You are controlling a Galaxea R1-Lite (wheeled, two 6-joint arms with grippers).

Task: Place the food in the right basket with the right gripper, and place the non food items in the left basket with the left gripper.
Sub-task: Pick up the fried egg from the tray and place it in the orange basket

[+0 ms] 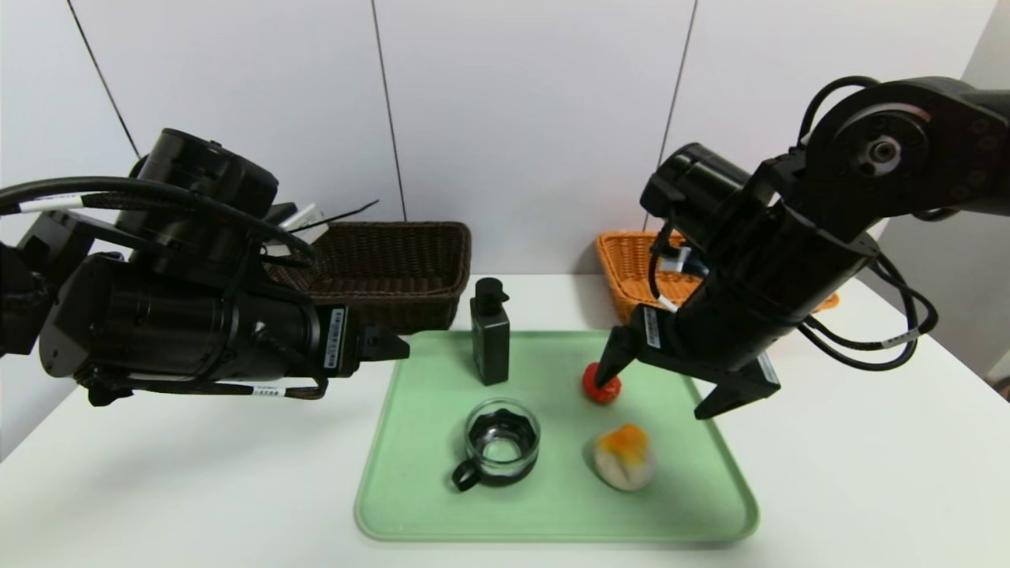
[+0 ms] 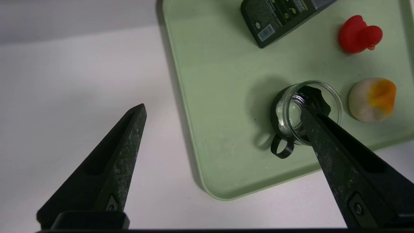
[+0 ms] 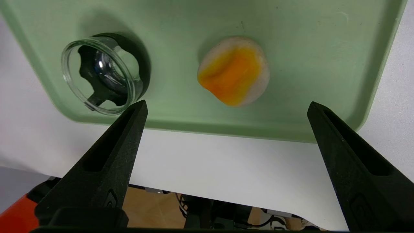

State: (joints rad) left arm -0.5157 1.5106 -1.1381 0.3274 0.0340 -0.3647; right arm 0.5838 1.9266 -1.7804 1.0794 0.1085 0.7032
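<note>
On the green tray (image 1: 426, 473) stand a black pump bottle (image 1: 490, 331) and a glass cup with a black handle (image 1: 502, 443). Beside them lie a small red food piece (image 1: 601, 384) and a round white-and-orange food piece (image 1: 624, 457). My right gripper (image 1: 655, 397) hangs open over the tray's right part, one fingertip just in front of the red piece. In the right wrist view the white-and-orange piece (image 3: 234, 71) lies ahead of that open gripper (image 3: 227, 104). My left gripper (image 1: 383, 345) hovers open and empty by the tray's left edge (image 2: 220, 81), with the cup (image 2: 288, 113) behind one finger.
A dark brown wicker basket (image 1: 394, 272) stands at the back left of the white table. An orange wicker basket (image 1: 631, 272) stands at the back right, partly behind my right arm. The table's front edge runs close below the tray (image 3: 323, 48).
</note>
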